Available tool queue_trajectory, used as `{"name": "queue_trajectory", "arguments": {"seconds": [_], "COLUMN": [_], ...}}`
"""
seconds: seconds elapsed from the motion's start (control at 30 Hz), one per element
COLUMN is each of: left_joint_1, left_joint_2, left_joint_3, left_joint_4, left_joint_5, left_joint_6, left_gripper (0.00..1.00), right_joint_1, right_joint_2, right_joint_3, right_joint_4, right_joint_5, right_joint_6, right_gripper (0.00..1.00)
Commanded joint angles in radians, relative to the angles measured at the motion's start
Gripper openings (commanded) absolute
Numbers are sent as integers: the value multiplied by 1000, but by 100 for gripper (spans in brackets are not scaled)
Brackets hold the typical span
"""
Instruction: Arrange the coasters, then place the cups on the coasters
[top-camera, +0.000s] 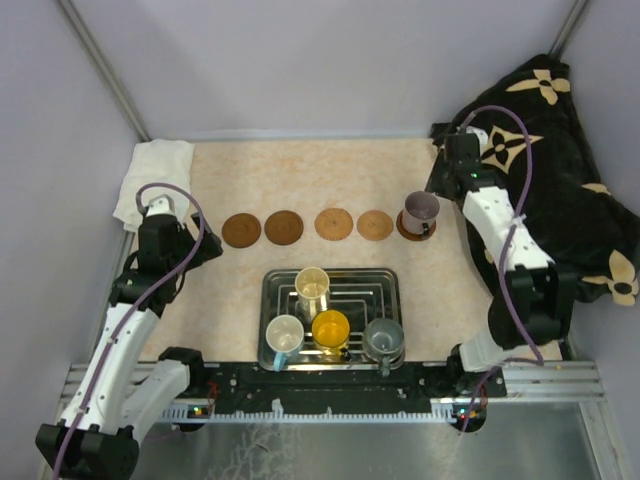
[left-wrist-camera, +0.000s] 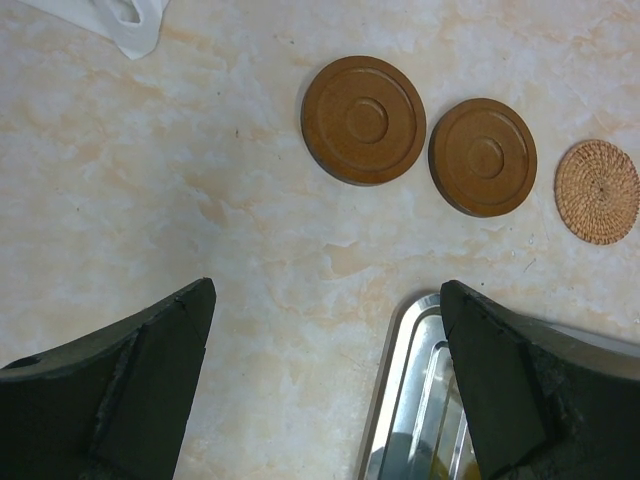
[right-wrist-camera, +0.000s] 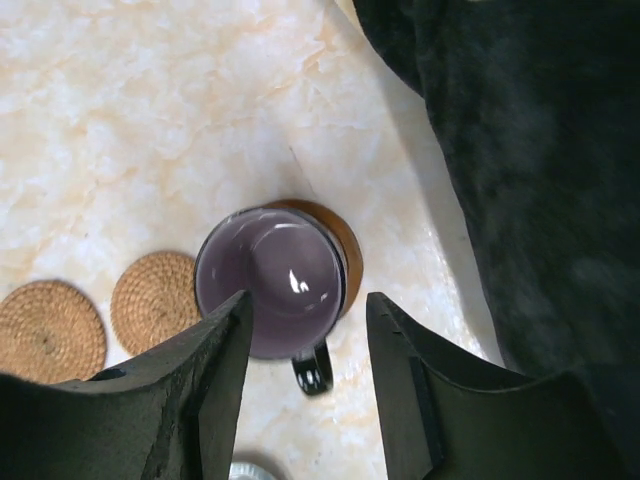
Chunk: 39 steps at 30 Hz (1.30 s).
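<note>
Standing in the tray (top-camera: 392, 290) are four cups (top-camera: 331, 328), cream, blue, yellow and grey; left gripper (left-wrist-camera: 327, 292) wide, empty; beyond, four bare brown coasters (top-camera: 283, 227) in a row, purple cup (top-camera: 420, 208) on the fifth coaster (right-wrist-camera: 348, 255); right gripper (right-wrist-camera: 308, 308) half-spread, empty.

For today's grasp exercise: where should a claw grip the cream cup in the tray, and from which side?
Probably pinch its rim from straight above, one finger inside: the cream cup stands upright, mouth open, with other cups close on its near side.
</note>
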Motion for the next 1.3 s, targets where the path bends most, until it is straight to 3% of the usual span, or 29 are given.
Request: {"name": "queue_trajectory", "arguments": {"seconds": [0.0,0.37,0.57,0.87,1.27], "left_joint_1": [4,4,2,2,2], "left_joint_2": [-5,7,17,19,4], "left_joint_3": [0,-6,-16,-19,-28], "left_joint_4": [-2,33,58,66,48], "left_joint_5": [19,82,165,205,184], "left_joint_6": [9,46,32,31,23], "left_gripper": [100,100,100,100,100], "right_joint_1": [59,308,534,804,922], "right_joint_2": [-216,-601,-711,-745,-707], "right_joint_3": [-89,-377,-494,-621,-643], "right_joint_4": [0,-229,-382,-477,-475], "right_joint_5": [46,101,133,151,153], "right_joint_6": [-6,151,343,591,660], "right_gripper": [50,53,51,52,51]}}
